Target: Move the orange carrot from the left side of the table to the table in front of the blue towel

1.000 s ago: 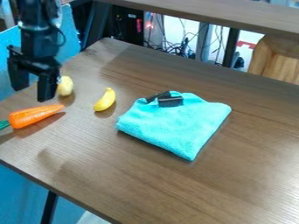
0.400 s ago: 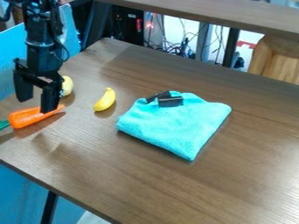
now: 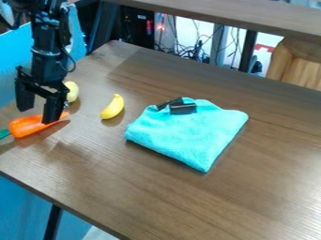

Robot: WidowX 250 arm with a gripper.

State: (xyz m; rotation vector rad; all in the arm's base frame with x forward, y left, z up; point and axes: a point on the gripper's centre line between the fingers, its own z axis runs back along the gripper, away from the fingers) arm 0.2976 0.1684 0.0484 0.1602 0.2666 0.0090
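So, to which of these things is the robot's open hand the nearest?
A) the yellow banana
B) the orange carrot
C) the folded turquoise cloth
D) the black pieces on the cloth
B: a fingertip of the hand overlaps the carrot in the view, while the banana and the cloth lie farther off.

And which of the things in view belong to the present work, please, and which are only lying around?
In the work:
Claw, open, at the carrot
Carrot, nearest to the claw; whether they touch is unclear

Lying around:
Banana
Pale yellow item, beyond the claw
Turquoise cloth
Two black pieces, on the cloth
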